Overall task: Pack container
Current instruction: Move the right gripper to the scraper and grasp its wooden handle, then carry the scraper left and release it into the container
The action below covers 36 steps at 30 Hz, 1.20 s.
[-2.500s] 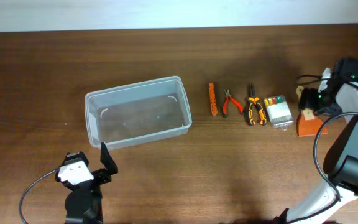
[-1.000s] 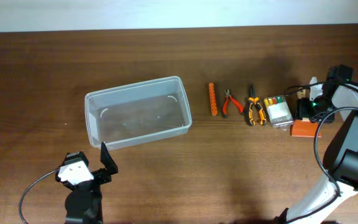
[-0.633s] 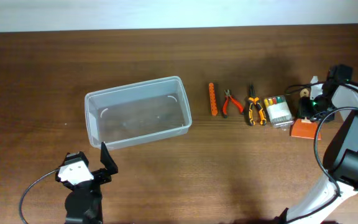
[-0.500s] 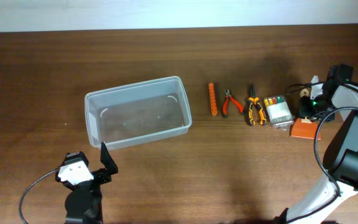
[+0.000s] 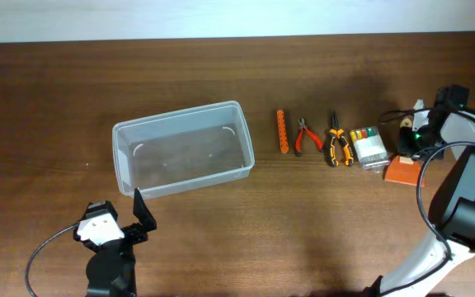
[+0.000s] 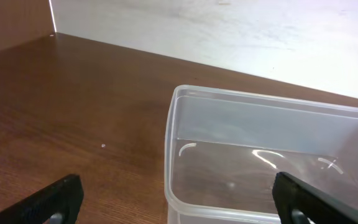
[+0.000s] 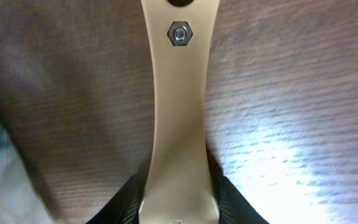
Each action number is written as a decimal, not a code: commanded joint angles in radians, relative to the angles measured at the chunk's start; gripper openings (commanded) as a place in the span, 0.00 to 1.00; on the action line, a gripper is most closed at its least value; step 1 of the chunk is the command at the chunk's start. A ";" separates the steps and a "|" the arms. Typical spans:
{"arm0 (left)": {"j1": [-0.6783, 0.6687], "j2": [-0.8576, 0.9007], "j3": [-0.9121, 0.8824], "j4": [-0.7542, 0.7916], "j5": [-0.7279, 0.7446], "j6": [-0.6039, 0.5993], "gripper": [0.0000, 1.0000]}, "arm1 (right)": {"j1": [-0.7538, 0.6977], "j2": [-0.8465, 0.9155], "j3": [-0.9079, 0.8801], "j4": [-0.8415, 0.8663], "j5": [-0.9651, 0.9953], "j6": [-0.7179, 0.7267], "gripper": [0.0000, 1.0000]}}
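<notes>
The container (image 5: 180,113), a clear plastic bin, stands empty left of centre; its near corner (image 6: 174,124) fills the left wrist view. My left gripper (image 5: 114,206) hovers open just in front of it, its black fingertips (image 6: 61,194) wide apart on either side of the corner. At the far right my right gripper (image 5: 408,136) is low over the table. In the right wrist view its black fingers (image 7: 129,199) press against both sides of a beige tool handle (image 7: 178,93) with a hex nut in it.
A row of items lies right of the container: an orange bar (image 5: 283,132), red pliers (image 5: 307,136), orange-and-black pliers (image 5: 336,140) and a clear bit case (image 5: 368,147). The orange blade of the beige-handled tool sits beside the right gripper.
The right gripper's jaws have narrowed onto the beige handle while staying at the far right. The left arm and the container have not moved.
</notes>
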 commanded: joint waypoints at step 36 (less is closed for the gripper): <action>-0.004 -0.005 -0.004 -0.001 -0.003 0.009 0.99 | 1.080 0.064 0.688 -0.402 -0.198 -0.683 0.04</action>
